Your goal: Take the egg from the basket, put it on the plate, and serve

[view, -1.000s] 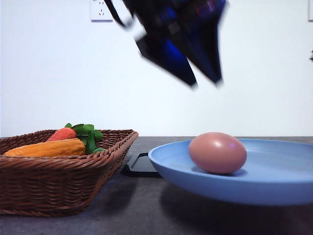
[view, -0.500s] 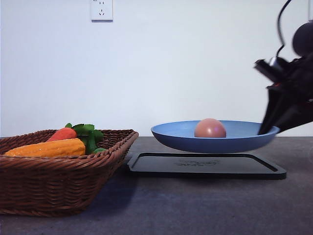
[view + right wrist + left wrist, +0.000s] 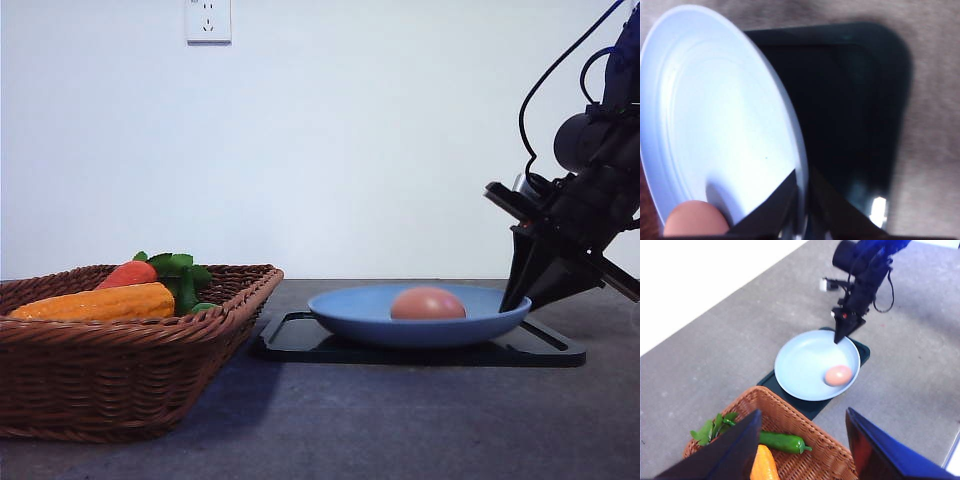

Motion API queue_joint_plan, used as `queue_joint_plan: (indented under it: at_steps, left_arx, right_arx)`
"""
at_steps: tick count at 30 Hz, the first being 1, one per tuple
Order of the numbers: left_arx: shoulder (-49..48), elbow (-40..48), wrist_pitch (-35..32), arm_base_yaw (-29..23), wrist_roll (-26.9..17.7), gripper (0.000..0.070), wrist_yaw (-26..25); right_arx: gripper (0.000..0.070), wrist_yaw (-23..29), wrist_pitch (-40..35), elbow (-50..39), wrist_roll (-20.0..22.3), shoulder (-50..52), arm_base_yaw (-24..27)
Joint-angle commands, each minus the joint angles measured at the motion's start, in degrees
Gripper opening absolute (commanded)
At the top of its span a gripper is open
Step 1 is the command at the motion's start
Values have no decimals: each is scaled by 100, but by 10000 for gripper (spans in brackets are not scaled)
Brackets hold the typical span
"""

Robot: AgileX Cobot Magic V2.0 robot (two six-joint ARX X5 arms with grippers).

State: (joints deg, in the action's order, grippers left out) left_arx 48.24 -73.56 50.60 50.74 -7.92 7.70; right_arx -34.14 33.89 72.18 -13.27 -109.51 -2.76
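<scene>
The light blue plate (image 3: 375,318) rests on the flat black tray (image 3: 300,345) with the brownish-pink egg (image 3: 428,303) lying in it. My right gripper (image 3: 512,297) is shut on the plate's right rim. The right wrist view shows its fingers (image 3: 780,205) pinching the plate (image 3: 715,115) rim, the egg (image 3: 692,220) close beside them. The left wrist view looks down on the plate (image 3: 802,367), the egg (image 3: 838,375) and the right gripper (image 3: 839,337). My left gripper (image 3: 802,450) hangs open high above the wicker basket (image 3: 795,420).
The basket (image 3: 120,370) stands at the left and holds a yellow corn cob (image 3: 100,302), a red-orange vegetable with green leaves (image 3: 130,272) and a green pepper (image 3: 782,441). The tray (image 3: 850,100) extends past the plate. Grey tabletop (image 3: 400,420) lies in front.
The right arm has lowered the plate with the egg from above the tray down onto it. The basket has not moved.
</scene>
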Motion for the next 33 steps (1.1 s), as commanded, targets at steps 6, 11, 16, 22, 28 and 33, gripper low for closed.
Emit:
queue_joint_plan:
  at_steps: [6,11,16,22,28,33]
  left_arx:
    - [42,-107,-45,42,59,342,160]
    - [46,-107,-45,43,74,342,160]
    - [48,-107,-50,42,74,342,160]
    - [198,-107,-185,30,76,337,199]
    - [621,-107,-349,-138,67,221,686]
    - [1172,-103,-334,-519,-44,0,756]
  right_arx:
    - [229,115,-73,145,67,-127,-4]
    - [251,114,55,214,158,-113,60]
    - [251,115,397,485,444,68,215]
    - [249,116,1044,1069,555,549,563]
    - [145,126,1500,1234,711,1300,726]
    - [0,375,1871,1074,1060,1863,481]
